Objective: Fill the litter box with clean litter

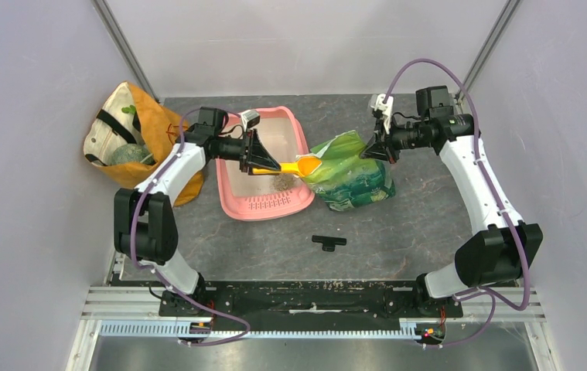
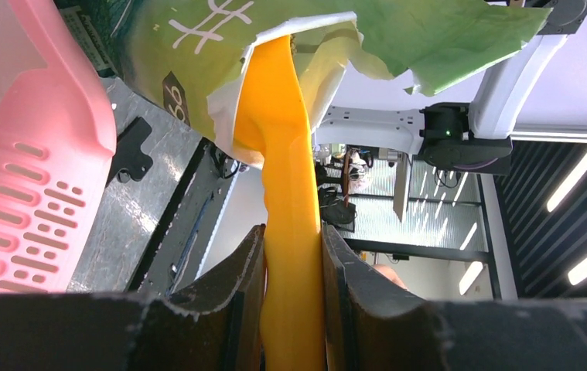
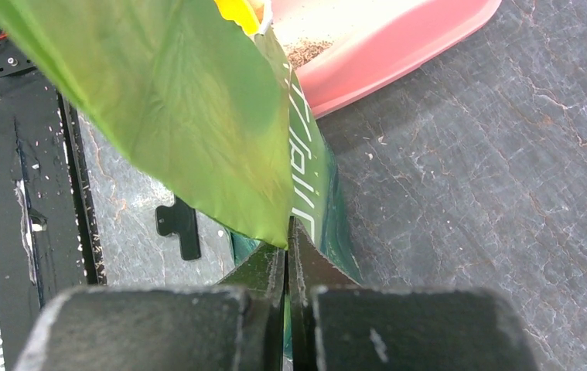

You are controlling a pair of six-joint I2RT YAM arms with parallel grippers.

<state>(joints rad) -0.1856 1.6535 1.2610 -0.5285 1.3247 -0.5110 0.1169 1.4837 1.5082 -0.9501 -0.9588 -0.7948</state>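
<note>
Left gripper point(image 2: 291, 241) clamped on orange scoop point(image 2: 281, 131) handle, a jaw pressed to each side. Scoop head inside torn mouth of green bag point(image 2: 437, 35). Pink litter box point(image 2: 39, 185), slotted lip, at left.

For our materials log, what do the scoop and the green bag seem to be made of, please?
The scoop looks like smooth orange plastic, with an even sheen. The green bag seems thin foil or film: it creases and shines.
</note>
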